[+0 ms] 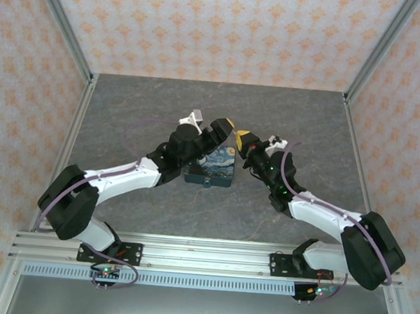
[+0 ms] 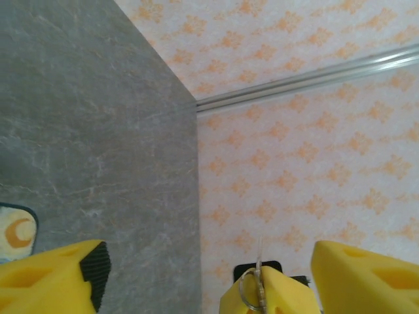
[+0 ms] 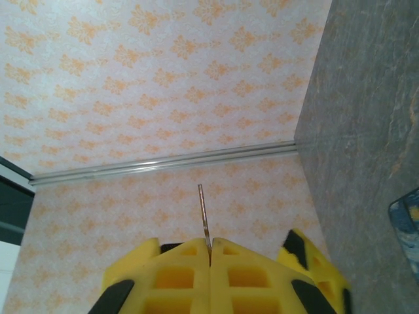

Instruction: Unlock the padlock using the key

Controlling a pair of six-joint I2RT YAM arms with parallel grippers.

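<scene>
The padlock (image 1: 206, 183), a tiny dark teal piece, sits at the near edge of a blue-and-yellow Starry Night box (image 1: 217, 163) in the middle of the grey stone-patterned table (image 1: 149, 101). From overhead it is too small to tell whether its shackle is closed or how it meets the box.

The key (image 3: 202, 212) is held just beyond the box's far right corner. Its thin metal blade stands straight out from between the yellow fingers of the right gripper (image 3: 210, 243), which are pressed flat together on its head. The left wrist camera catches the same grip from the other side, with a wire ring (image 2: 249, 292) lying against the closed yellow pads.

The left gripper (image 2: 206, 261) faces it with jaws spread wide and nothing held. In its own wrist view the right gripper's tip shows between its two fingers; whether they touch cannot be told.

Overhead, the two grippers meet nose to nose just past the box's far edge. The left arm (image 1: 121, 175) reaches in from the left and the right arm (image 1: 315, 205) from the right. Orange-patterned walls (image 1: 206, 26) enclose the table on three sides.
</scene>
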